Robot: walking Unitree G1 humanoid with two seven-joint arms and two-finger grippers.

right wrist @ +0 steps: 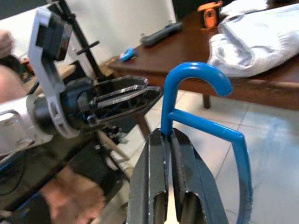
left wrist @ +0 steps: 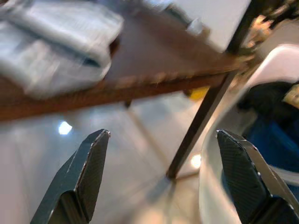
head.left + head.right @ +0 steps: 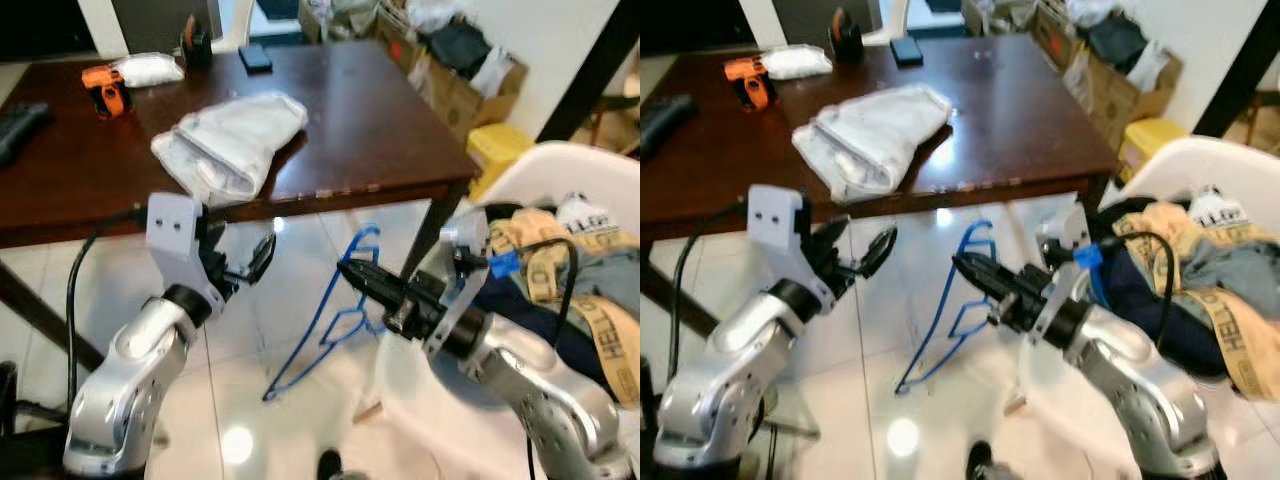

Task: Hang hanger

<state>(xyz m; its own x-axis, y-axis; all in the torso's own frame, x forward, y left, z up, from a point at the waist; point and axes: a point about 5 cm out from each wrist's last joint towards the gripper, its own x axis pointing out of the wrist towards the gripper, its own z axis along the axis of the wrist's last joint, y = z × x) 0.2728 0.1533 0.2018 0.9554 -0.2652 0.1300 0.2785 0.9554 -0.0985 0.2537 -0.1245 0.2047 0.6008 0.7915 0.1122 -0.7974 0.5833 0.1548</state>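
Right gripper [image 3: 352,272] jaws clamped tight on the blue hanger [image 3: 335,320], gripping the stem just below the hook; the hook curves up above the fingertips, and the wire frame hangs down and toward the robot's left over the glossy tiled floor [image 3: 250,400]. Left gripper [image 3: 258,258] jaws spread wide, nothing between them, held in the air just in front of the counter [image 3: 380,110] edge, a short way left of the hanger, not touching it. On the dark wood counter: a folded white cloth [image 3: 230,140] near the front edge, an orange tool [image 3: 105,88] and a white packet [image 3: 148,68] further back. On the robot's right, a white chair [image 3: 560,165] piled with clothes [image 3: 570,290]. Yellow bin [image 3: 500,150] and cardboard boxes [image 3: 455,90] beyond the counter corner.
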